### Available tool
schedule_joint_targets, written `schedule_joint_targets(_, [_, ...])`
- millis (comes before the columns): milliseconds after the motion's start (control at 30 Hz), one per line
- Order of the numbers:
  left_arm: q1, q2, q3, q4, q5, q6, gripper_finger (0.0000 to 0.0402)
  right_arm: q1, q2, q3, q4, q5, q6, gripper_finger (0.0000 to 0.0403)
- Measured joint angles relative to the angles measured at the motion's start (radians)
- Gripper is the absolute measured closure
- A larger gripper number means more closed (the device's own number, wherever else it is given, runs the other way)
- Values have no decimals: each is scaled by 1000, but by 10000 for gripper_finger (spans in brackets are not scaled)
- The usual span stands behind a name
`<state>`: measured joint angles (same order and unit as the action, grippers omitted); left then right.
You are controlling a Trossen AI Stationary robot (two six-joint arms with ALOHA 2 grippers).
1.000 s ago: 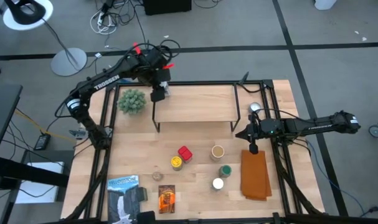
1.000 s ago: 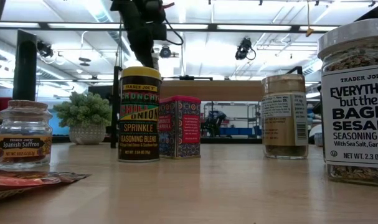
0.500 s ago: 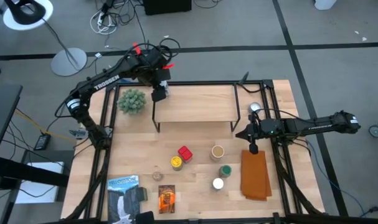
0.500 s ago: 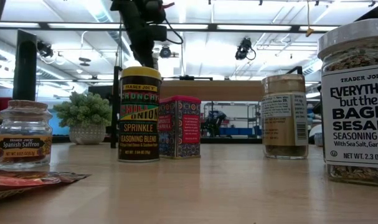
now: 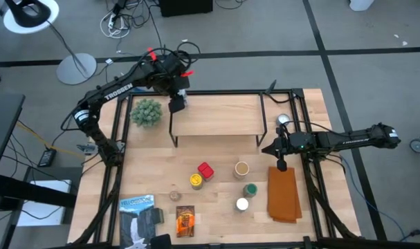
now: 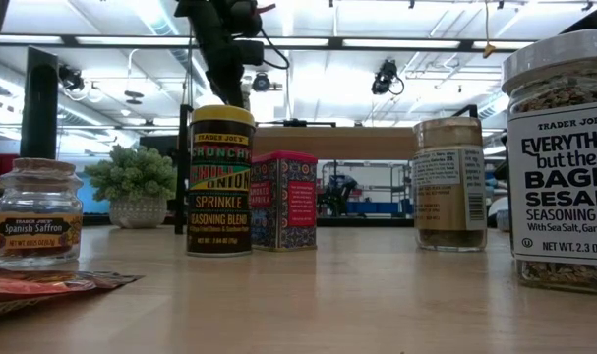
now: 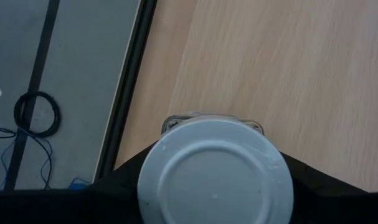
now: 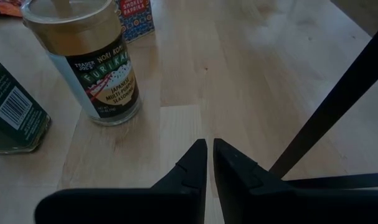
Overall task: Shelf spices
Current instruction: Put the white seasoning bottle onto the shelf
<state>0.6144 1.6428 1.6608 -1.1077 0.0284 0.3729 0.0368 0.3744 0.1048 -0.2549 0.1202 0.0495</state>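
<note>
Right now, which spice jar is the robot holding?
The white-lidded jar, clamped in the left gripper above the shelf's left end. The other jars, like the yellow-lidded one, stand untouched on the table.

Bright, even overhead lighting; sharpness varies by view.

Ceiling strip lights (image 6: pixel 406 42) glow white in the low view, leaving the left arm (image 6: pixel 222 49) a dark silhouette against them; the bagel seasoning jar (image 6: pixel 564 157), nearest the lens, is cut by the frame edge, and the orange-brown packet (image 6: pixel 42 287) is soft. In the left wrist view the white lid (image 7: pixel 215 171) between the left gripper's (image 7: pixel 215 180) fingers is slightly blurred, with wood grain beyond it smeared. Ahead of the right gripper (image 8: pixel 209 155), the furikake jar (image 8: pixel 89 59) leans outward from lens distortion, its lid blurred; shadows are faint. From above, the shelf (image 5: pixel 216 116) casts only a thin soft shadow.
</note>
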Motion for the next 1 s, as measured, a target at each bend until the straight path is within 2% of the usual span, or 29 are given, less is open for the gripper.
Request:
schedule_joint_targets(567, [0, 0, 0, 20, 0, -11, 180, 0, 0, 0, 0, 0, 0, 373])
schedule_joint_targets(1000, [0, 0, 0, -33, 0, 61, 180, 0, 0, 0, 0, 0, 0, 374])
